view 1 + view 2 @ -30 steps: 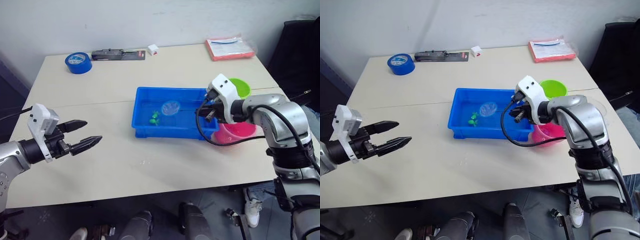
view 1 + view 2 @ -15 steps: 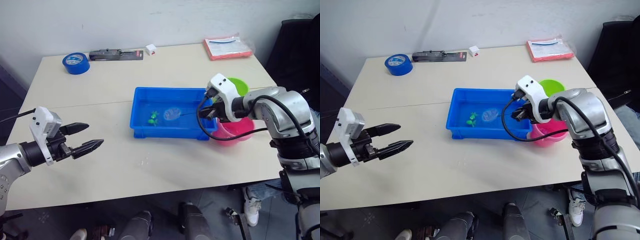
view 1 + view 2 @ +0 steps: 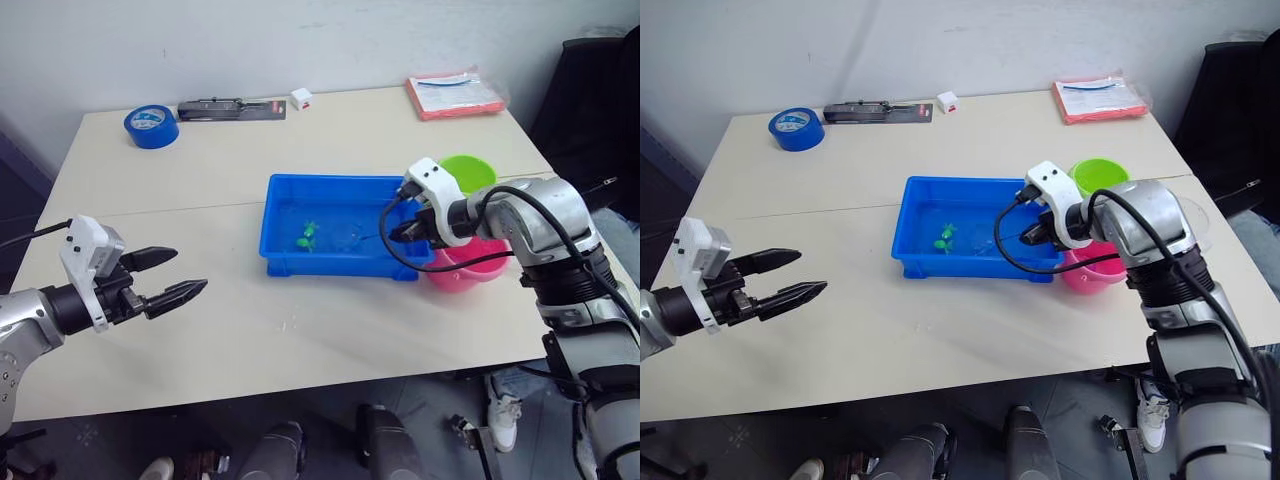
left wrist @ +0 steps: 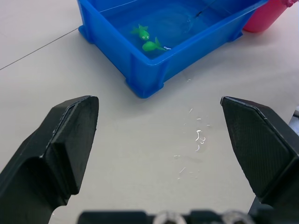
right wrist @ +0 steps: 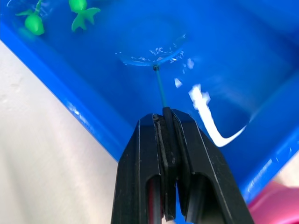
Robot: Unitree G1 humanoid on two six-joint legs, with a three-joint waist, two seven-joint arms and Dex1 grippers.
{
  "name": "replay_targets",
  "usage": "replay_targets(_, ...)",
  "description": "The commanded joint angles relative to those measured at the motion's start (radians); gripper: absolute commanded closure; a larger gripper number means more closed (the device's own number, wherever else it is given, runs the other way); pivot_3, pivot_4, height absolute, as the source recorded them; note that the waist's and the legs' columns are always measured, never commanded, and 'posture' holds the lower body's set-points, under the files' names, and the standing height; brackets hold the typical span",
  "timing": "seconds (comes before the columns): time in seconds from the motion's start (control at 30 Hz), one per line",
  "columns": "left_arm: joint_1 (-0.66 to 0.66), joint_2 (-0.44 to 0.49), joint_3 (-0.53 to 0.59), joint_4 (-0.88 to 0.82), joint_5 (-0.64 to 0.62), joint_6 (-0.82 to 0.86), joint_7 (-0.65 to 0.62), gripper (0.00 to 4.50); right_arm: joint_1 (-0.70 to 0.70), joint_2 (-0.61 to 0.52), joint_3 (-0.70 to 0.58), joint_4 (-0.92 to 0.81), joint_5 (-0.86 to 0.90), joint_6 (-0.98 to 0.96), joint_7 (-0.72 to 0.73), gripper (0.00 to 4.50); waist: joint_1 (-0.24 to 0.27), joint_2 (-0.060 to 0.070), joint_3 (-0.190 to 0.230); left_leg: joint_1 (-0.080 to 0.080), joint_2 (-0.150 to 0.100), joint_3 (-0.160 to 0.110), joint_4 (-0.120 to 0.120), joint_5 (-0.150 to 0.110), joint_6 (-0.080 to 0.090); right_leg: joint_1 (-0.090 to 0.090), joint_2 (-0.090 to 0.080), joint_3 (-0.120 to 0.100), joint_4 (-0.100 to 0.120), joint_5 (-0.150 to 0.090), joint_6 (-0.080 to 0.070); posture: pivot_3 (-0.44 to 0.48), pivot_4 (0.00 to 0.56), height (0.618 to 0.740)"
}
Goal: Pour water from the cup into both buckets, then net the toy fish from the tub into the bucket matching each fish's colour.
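Two green toy fish lay close together in the one blue tub, so the net, dipped in beside them and pinched by its stick in the right gripper, probably wanted a low, slow sweep under them toward the green bucket behind the pink bucket, while the left gripper hovered well apart, fingers spread and empty.

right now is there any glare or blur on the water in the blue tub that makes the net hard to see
Right wrist view: white glare streaks lie on the water in the shallow blue plastic tub, and the small blue-rimmed mesh net is faint against it. Left eye view: the net's hoop hardly reads, while the two tiny green toy fish stay distinct.
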Motion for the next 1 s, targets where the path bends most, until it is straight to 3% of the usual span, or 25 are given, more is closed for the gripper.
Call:
replay_targets(0.03, 0.010, 0.003, 0.039, -0.040, -0.025, -0.008, 0.003, 0.00, -0.035, 0.015, 0.000, 0.021, -0.018, -0.050, -0.013, 3.72, 0.001, 0.000, 0.000, 0.000, 0.000, 0.000, 0.000, 0.000, 0.000, 0.000, 0.000, 0.000, 0.000, 0.000, 0.000, 0.000, 0.150, 0.740)
replay_targets(0.67, 0.074, 0.012, 0.124, -0.100, -0.054, 0.017, 0.031, 0.00, -0.064, 0.115, 0.023, 0.160, -0.077, -0.190, 0.000, 3.72, -0.002, 0.000, 0.000, 0.000, 0.003, 0.001, 0.000, -0.001, -0.001, 0.000, 0.003, 0.000, -0.001, 0.001, -0.001, 0.000, 0.150, 0.740)
replay_targets(1.0, 0.092, 0.016, 0.142, -0.110, -0.062, 0.021, 0.036, 0.00, -0.096, 0.160, -0.036, 0.199, -0.060, -0.209, -0.011, 3.72, -0.002, 0.000, 0.000, 0.000, 0.010, 0.002, 0.000, -0.003, -0.004, 0.000, 0.011, 0.000, -0.005, 0.003, -0.004, 0.000, 0.150, 0.740)
